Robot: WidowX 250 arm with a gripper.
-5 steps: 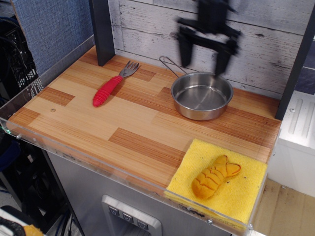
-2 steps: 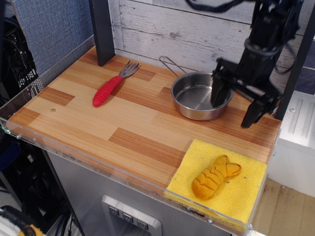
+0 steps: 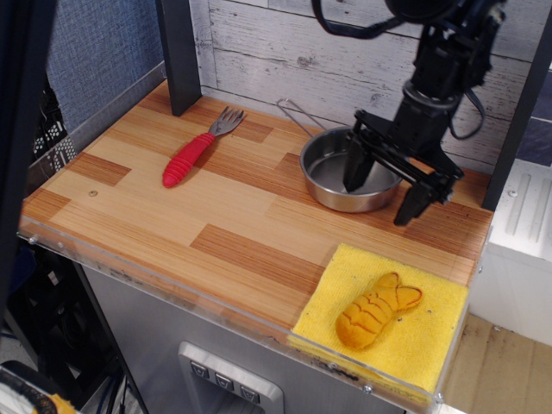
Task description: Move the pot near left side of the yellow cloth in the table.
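The table (image 3: 216,224) is bearing everything. The yellow cloth (image 3: 431,336) is lying at its 5 o'clock corner, carrying an orange fish toy (image 3: 377,312). The pot (image 3: 332,172) is sitting at 1 o'clock, well apart from the cloth. The gripper (image 3: 382,191) is straddling the pot's right rim, jaws gaping wide, clasping nothing.

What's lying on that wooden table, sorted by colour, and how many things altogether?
Silver: 1, the pot
Red: 1, the fork with red handle
Yellow: 1, the yellow cloth
Orange: 1, the fish-shaped toy
Total: 4
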